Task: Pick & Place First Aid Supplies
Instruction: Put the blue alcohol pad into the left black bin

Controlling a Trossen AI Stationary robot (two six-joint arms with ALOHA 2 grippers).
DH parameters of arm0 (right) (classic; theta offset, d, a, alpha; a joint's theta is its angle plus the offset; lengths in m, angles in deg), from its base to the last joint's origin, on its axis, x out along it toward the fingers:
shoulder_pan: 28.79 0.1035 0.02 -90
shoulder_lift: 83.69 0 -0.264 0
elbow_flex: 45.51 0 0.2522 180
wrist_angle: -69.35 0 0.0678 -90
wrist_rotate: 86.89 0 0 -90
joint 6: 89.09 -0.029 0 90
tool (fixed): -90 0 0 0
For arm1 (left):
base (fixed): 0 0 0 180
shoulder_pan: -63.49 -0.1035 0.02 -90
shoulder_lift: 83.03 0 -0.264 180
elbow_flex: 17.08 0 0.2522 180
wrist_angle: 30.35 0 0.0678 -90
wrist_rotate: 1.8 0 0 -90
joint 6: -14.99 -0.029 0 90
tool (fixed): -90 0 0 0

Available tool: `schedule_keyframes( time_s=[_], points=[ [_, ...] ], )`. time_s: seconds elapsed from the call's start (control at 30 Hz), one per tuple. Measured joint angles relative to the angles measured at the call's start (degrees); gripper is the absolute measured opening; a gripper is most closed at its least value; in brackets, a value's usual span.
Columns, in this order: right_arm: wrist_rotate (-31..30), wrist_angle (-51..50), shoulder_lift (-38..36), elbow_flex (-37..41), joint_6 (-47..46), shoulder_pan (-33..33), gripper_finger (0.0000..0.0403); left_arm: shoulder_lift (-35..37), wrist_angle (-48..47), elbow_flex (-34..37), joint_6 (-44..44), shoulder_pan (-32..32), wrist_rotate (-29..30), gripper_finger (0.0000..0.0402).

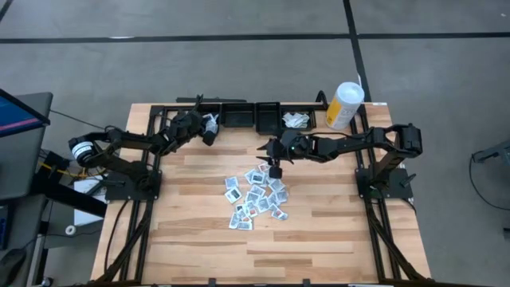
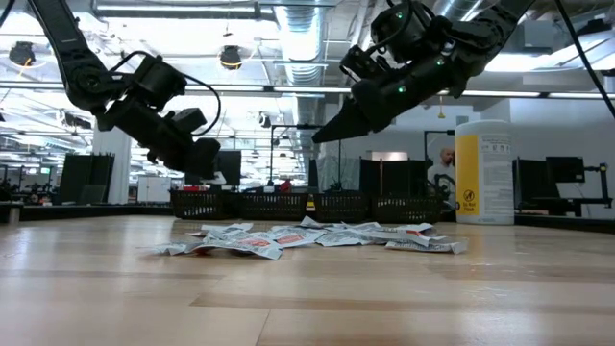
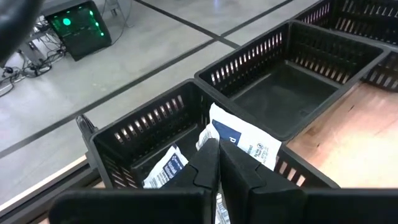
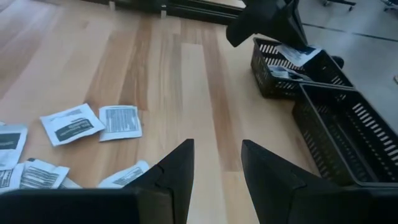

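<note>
Left hand [image 1: 209, 134] poised over the leftmost of the black slatted baskets [image 3: 149, 134] along the far edge of the wooden counter [image 1: 319, 231], fingers [image 3: 208, 168] pressed together, a white packet pinched between them. At that basket, two white packets with blue print [image 3: 245, 140], one held in the fingertips above it, the other lying lower [image 3: 165, 169]. Next basket along [image 3: 280, 93] bare inside. Right hand [image 1: 274, 169] hanging above the counter at the far edge of the pile of first aid supplies [image 1: 256, 198], fingers [image 4: 177, 168] parted to a middling gap with bare wood showing between them, gripping nothing. Pile itself spread loosely near the middle of the counter: many small flat white packets with grey-blue print, some overlapping, a few lying apart at the fringe, such as two side by side [image 4: 93, 123] in the right wrist view. Seen level from the counter top, pile low and crumpled [image 2: 307, 237], both hands raised clear of it. More white packets [image 1: 296, 119] in a basket farther right along the row. Tall white-and-yellow canister [image 1: 344, 105] upright at the far right corner of the counter, beside the row of baskets.
</note>
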Motion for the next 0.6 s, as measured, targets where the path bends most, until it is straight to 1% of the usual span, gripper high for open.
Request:
schedule_keyframes(
  time_s=[0.23, 0.6],
  points=[
    [0.14, -0.11, 0.0, 0.0, 0.02, 0.04, 0.0129, 0.0, 0.03, 0.0, 1.28, 0.01, 0.0, 0.0024],
    [0.14, -0.11, 0.0, 0.0, 0.06, 0.08, 0.0129, 0.0, 0.42, 0.0, 1.46, -0.01, 0.02, 0.0086]
  ],
)
